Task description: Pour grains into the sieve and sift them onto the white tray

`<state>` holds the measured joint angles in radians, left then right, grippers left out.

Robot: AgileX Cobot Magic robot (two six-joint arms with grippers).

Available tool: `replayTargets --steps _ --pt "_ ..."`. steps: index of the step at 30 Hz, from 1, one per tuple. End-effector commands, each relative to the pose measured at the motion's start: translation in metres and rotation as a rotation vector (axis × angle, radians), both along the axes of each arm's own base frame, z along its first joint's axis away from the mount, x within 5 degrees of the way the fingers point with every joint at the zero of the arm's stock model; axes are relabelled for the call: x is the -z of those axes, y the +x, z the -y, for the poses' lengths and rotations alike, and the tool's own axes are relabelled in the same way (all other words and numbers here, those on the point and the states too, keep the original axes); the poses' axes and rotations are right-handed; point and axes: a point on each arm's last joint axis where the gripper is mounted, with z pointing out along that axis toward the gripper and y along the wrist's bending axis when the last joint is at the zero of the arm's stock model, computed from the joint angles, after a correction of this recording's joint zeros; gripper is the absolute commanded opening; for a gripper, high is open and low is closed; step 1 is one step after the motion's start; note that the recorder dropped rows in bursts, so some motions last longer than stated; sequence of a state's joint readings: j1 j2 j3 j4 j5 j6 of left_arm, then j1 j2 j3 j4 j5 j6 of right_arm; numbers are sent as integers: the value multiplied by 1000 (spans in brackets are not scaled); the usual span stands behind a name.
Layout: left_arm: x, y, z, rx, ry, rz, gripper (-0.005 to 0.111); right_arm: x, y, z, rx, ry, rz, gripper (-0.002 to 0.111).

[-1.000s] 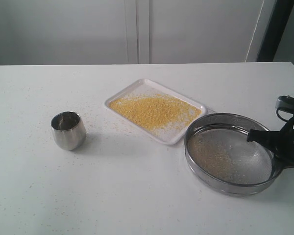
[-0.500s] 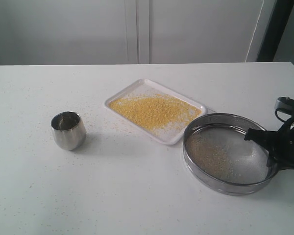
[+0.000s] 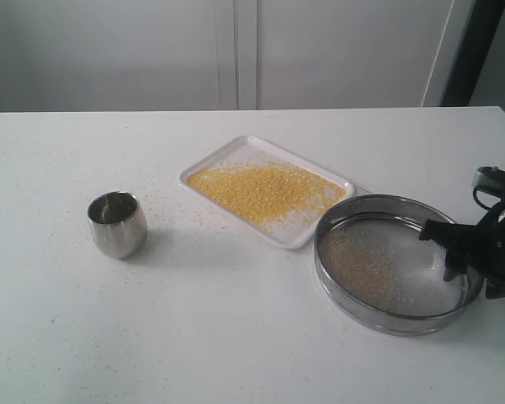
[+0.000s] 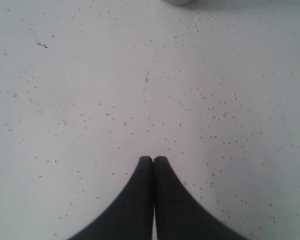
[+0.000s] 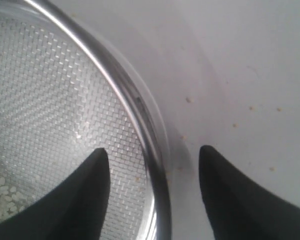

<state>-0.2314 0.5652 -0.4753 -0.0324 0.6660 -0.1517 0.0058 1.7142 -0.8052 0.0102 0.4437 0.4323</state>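
Note:
The sieve (image 3: 387,273) lies flat on the table at the right, with a thin patch of grains (image 3: 360,268) left on its mesh. My right gripper (image 3: 446,252) is open and straddles the sieve's right rim, one finger inside and one outside. In the right wrist view the rim (image 5: 140,117) runs between the parted fingers of the right gripper (image 5: 154,152) without touching them. The white tray (image 3: 236,148) beside the sieve holds a layer of yellow grains (image 3: 265,189). My left gripper (image 4: 153,159) is shut and empty over bare table, and does not show in the exterior view.
A small steel cup (image 3: 116,224) stands upright at the left of the table. Loose grains (image 4: 210,100) are scattered over the tabletop around the cup and the tray. The table's right edge lies just beyond my right arm.
The sieve has come down from a slight tilt and settled flat, a little to the left. My right gripper's fingers have parted from its rim.

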Motion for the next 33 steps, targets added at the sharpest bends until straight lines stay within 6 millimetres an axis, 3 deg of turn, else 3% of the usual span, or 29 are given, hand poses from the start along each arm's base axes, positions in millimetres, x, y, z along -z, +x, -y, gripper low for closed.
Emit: replayTargets --steps 1,8,20,24,32,33 --pt "2 -2 0 3 -3 -11 0 -6 1 2 22 6 26 51" --pt "2 -2 0 3 -3 -11 0 -19 -2 2 19 5 54 51" --pt "2 -2 0 3 -3 -11 0 -87 -21 2 -37 -19 287 50" --pt "2 -2 0 3 -3 -11 0 -105 -30 -3 -113 -44 336 38" --pt "2 -2 0 3 -3 -11 0 -126 -45 -20 -297 -92 403 0" --pt "2 -2 0 3 -3 -11 0 -127 -46 -21 -317 -99 409 0"
